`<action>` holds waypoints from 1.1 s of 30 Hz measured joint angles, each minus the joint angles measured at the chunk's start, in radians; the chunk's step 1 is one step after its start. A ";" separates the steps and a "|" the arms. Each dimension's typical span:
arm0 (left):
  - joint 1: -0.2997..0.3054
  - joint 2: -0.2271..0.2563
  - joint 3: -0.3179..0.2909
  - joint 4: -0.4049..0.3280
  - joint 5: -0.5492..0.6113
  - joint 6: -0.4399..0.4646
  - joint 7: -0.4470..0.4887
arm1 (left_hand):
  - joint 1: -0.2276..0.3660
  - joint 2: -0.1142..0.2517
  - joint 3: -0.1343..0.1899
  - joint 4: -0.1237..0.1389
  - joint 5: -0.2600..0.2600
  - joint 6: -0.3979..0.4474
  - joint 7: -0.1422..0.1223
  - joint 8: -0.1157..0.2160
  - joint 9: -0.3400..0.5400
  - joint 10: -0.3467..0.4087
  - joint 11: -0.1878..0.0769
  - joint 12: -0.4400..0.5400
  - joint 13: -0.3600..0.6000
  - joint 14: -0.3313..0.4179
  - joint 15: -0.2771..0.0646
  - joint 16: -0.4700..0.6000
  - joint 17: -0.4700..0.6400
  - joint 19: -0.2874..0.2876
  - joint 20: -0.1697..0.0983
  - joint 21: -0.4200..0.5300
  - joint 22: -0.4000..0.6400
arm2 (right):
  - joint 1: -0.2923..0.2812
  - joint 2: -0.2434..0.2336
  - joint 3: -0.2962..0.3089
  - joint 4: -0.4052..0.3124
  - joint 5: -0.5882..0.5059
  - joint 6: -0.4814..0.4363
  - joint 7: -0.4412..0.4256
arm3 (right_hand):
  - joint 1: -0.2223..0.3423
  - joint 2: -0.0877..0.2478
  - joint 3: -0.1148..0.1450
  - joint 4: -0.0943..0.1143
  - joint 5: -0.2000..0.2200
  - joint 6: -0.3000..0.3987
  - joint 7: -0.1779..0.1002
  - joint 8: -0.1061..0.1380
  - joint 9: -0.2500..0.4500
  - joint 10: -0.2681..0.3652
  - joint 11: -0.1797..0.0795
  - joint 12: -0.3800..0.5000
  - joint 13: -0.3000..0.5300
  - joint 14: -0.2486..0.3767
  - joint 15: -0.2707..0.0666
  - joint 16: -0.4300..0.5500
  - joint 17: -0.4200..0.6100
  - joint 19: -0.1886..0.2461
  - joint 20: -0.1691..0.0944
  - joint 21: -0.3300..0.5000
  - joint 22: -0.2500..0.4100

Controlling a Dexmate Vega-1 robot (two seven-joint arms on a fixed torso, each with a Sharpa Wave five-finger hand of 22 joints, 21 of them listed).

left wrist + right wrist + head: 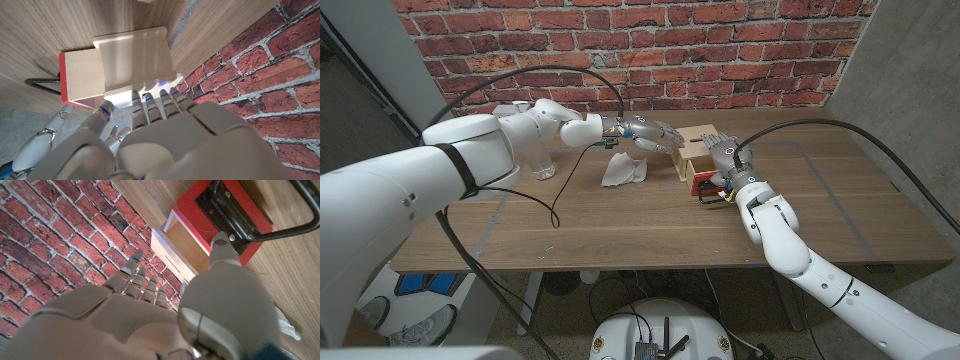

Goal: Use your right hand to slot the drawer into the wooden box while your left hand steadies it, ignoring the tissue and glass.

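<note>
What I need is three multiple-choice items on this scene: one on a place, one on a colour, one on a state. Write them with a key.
1. Where does the tissue lie?
A. On top of the wooden box
B. On the table between the glass and the wooden box
C. Inside the drawer

2. What colour is the front of the drawer?
A. Blue
B. Red
C. Green

3. How does the drawer stand?
A. Lying apart from the box
B. Pushed in flush
C. Partly in the box, its front still sticking out

Key: 1 B, the head view shows it on the tabletop between the two. 2 B, the right wrist view shows a red panel behind the black handle. 3 C, the left wrist view shows part of the drawer outside the box.
</note>
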 measured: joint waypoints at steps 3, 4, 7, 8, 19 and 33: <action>0.000 -0.002 0.000 0.003 -0.002 0.000 -0.002 | 0.000 0.000 0.000 0.000 0.000 0.005 0.005 0.000 0.000 0.010 0.000 0.000 0.000 0.005 -0.005 0.000 -0.001 0.000 0.000 0.000 0.000 | 0.004 0.000 -0.003 0.006 0.002 -0.002 -0.008 | -0.001 0.000 -0.001 0.001 0.004 0.007 0.000 0.004 0.000 0.004 0.004 0.000 0.000 0.000 0.000 0.000 0.000 0.004 0.004 -0.005 0.000; 0.000 -0.002 0.000 0.004 -0.003 0.000 -0.003 | 0.000 0.000 0.000 0.000 0.000 0.007 0.003 0.000 0.000 0.010 0.000 0.000 0.000 0.008 -0.003 0.000 -0.002 0.000 0.000 0.000 0.000 | 0.005 0.000 -0.004 0.008 0.003 -0.002 -0.010 | -0.012 0.002 -0.001 0.001 0.004 0.007 0.000 0.004 0.000 0.004 0.004 0.000 0.000 0.000 0.000 0.000 0.000 0.005 0.005 -0.005 0.000; 0.000 -0.004 0.000 0.007 -0.005 0.000 -0.003 | 0.000 0.000 0.004 -0.004 0.000 0.009 0.002 0.000 0.000 0.010 0.000 0.000 0.000 0.011 0.000 0.000 -0.003 0.000 0.000 0.000 0.000 | 0.010 -0.001 -0.008 0.014 0.005 -0.004 -0.016 | -0.012 0.001 -0.001 0.001 0.004 0.007 0.000 0.004 0.000 0.004 0.004 0.008 0.000 0.000 0.000 0.000 -0.002 0.009 0.002 -0.008 0.000; 0.000 -0.005 0.000 0.008 -0.005 0.000 -0.004 | 0.000 0.000 0.004 -0.004 0.000 0.009 0.002 0.000 0.000 0.010 0.000 0.000 0.000 0.011 0.000 0.000 -0.003 0.000 0.000 0.000 0.000 | 0.012 -0.001 -0.009 0.017 0.005 -0.005 -0.018 | -0.012 0.001 -0.001 0.001 0.007 0.007 0.000 0.004 0.000 0.006 0.001 0.008 0.000 0.000 0.000 0.000 -0.004 0.011 0.000 -0.009 0.000; 0.000 -0.010 0.006 0.019 -0.013 0.000 -0.005 | 0.000 0.000 0.004 -0.004 0.000 0.015 0.006 0.000 -0.003 0.022 -0.002 0.000 0.000 0.014 -0.004 0.000 -0.002 0.006 0.000 0.000 0.000 | 0.026 -0.005 -0.020 0.037 0.012 -0.009 -0.041 | -0.012 0.001 -0.001 0.001 0.015 0.017 -0.010 0.008 -0.005 0.012 -0.005 0.008 0.000 0.000 0.000 0.004 -0.008 0.014 0.004 -0.016 0.000; -0.003 -0.010 0.012 0.023 -0.022 0.004 -0.009 | 0.000 0.000 0.004 -0.004 0.000 0.025 0.004 0.003 -0.002 0.028 -0.008 0.000 0.000 0.021 -0.003 0.000 0.000 0.006 0.000 0.000 0.000 | 0.039 -0.011 -0.030 0.054 0.027 -0.017 -0.078 | -0.019 0.008 -0.001 0.001 0.020 0.033 -0.015 0.011 -0.005 0.024 -0.005 0.015 0.000 0.016 -0.006 0.011 -0.014 0.034 0.002 -0.023 0.000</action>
